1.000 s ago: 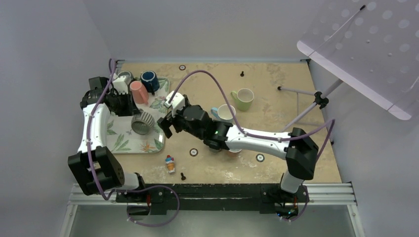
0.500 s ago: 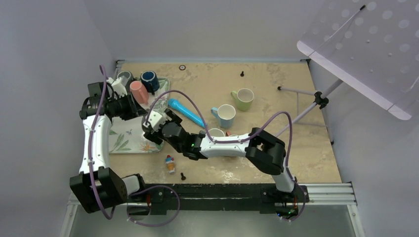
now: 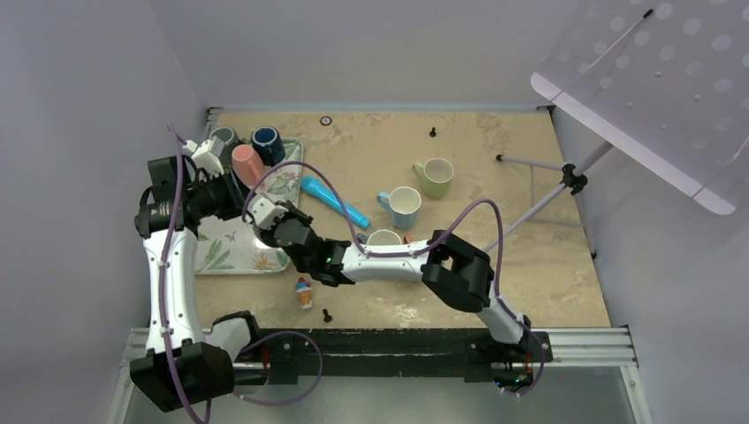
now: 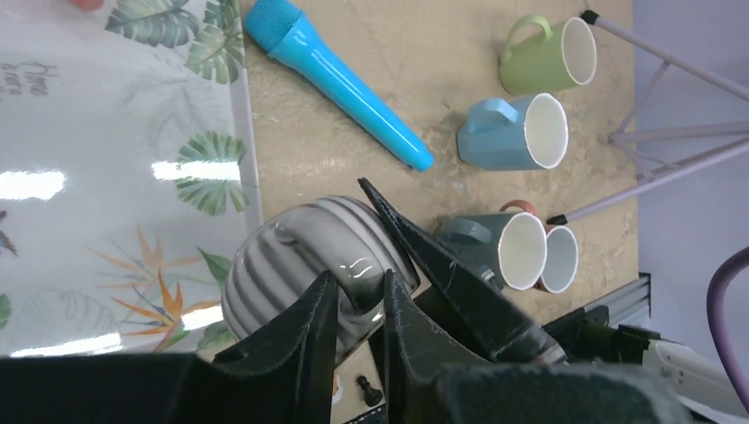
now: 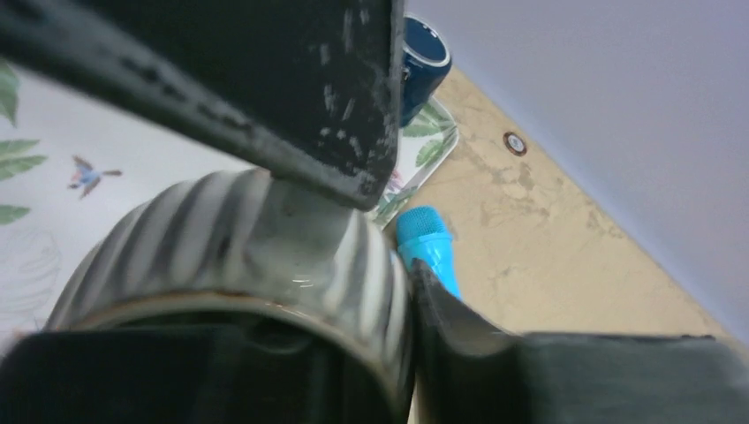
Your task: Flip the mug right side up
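Our left claw [image 4: 358, 287] is pinched almost closed on the handle of the ribbed grey mug [image 4: 300, 256], one finger [image 4: 311, 336] close on either side of it. Our right claw [image 5: 230, 309] meets the same mug from the mouth end. One of its fingers [image 5: 450, 318] lies flat along the mug's wall, but we cannot tell whether the pair has clamped it.

The mug is tipped on its side with its rim towards the right wrist. It is held across the right-hand edge of the leaf-printed tray [image 4: 97, 177], partly over the tray and partly over the bare worktop [image 4: 336, 168].

Near that same edge a blue microphone [image 4: 336, 79] lies slantwise on the worktop. A grey-blue mug [image 4: 499, 247] stands close to the right finger, with a reddish mug [image 4: 555, 258] just beside it. Further out are a light blue mug [image 4: 517, 132] and a green mug [image 4: 548, 57], and a stand's thin legs [image 4: 671, 75] cross behind them.

From above we see a dark blue mug [image 3: 267, 141] and a pink mug [image 3: 245, 163] crowding the tray's back corner. Bare worktop shows between the microphone and the back edge.
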You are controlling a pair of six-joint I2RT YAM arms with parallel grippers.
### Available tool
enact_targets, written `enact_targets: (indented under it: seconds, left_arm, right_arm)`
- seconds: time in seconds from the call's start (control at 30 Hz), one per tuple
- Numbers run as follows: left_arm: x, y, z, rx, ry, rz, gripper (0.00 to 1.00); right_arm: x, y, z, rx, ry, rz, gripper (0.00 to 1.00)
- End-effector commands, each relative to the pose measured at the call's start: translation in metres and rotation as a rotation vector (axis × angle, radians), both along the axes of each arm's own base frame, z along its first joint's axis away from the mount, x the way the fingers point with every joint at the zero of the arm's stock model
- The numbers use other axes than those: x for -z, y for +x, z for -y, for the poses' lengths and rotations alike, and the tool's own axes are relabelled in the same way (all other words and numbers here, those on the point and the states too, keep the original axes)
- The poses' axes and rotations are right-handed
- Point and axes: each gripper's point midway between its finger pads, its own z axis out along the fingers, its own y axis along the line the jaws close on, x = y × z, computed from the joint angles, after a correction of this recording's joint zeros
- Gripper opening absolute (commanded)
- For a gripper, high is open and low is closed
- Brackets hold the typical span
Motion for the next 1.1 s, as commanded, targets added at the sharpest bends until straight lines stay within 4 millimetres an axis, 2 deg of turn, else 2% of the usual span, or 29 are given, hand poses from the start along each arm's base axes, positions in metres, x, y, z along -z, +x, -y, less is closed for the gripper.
enact_targets:
  seconds: [0.0, 0.03, 0.07, 0.1, 0.13, 0.17, 0.2, 0.27, 0.37, 0.47, 0.53, 0.63, 0.77, 0.87, 0.97, 1.07]
  left_arm:
    - [-0.031, -0.012, 0.021, 0.094, -0.064, 0.067, 0.00]
    - [-0.031, -0.012, 0.018, 0.097, -0.043, 0.064, 0.00]
    - [-0.032, -0.009, 0.013, 0.095, -0.005, 0.070, 0.14]
    - [-0.035, -0.007, 0.006, 0.087, 0.043, 0.077, 0.42]
    - [-0.038, -0.003, -0.002, 0.077, 0.102, 0.093, 0.74]
    - [-0.044, 0.001, -0.010, 0.064, 0.158, 0.119, 0.94]
    - [-0.050, 0.006, -0.018, 0.048, 0.210, 0.150, 0.99]
    - [-0.066, 0.016, -0.034, -0.003, 0.303, 0.220, 1.00]
    - [-0.081, 0.035, -0.053, -0.082, 0.373, 0.283, 1.00]
    - [-0.072, 0.057, -0.065, -0.132, 0.383, 0.273, 1.00]
    - [-0.055, 0.072, -0.071, -0.145, 0.371, 0.231, 1.00]
    - [-0.028, 0.095, -0.084, -0.175, 0.407, 0.179, 0.93]
    - [0.009, 0.122, -0.092, -0.180, 0.484, 0.109, 0.91]
    - [0.039, 0.139, -0.097, -0.173, 0.492, 0.029, 0.91]
    - [0.069, 0.153, -0.105, -0.173, 0.509, -0.041, 0.91]
    - [0.095, 0.164, -0.109, -0.168, 0.561, -0.090, 0.91]
  right_arm:
    - [-0.058, 0.012, 0.020, 0.097, 0.084, 0.054, 0.00]
    - [-0.068, 0.011, 0.023, 0.096, 0.103, 0.050, 0.00]
    - [-0.074, 0.009, 0.026, 0.093, 0.113, 0.041, 0.00]
    - [-0.084, 0.007, 0.030, 0.087, 0.128, 0.030, 0.00]
    - [-0.090, 0.005, 0.033, 0.079, 0.144, 0.005, 0.00]
    - [-0.099, 0.003, 0.037, 0.067, 0.154, -0.019, 0.00]
    - [-0.107, 0.002, 0.041, 0.051, 0.166, -0.047, 0.00]
    - [-0.122, 0.003, 0.057, 0.032, 0.167, -0.112, 0.00]
    - [-0.134, 0.004, 0.084, 0.027, 0.158, -0.213, 0.00]
    - [-0.143, -0.003, 0.120, 0.031, 0.167, -0.332, 0.00]
    - [-0.141, -0.008, 0.156, 0.071, 0.170, -0.421, 0.00]
    - [-0.115, -0.009, 0.226, 0.215, 0.173, -0.585, 0.00]
    - [-0.068, -0.022, 0.317, 0.414, 0.184, -0.700, 0.00]
    - [-0.033, -0.022, 0.363, 0.509, 0.215, -0.764, 0.00]
    - [0.002, -0.022, 0.389, 0.563, 0.215, -0.831, 0.00]
    - [0.028, -0.015, 0.403, 0.592, 0.227, -0.871, 0.00]
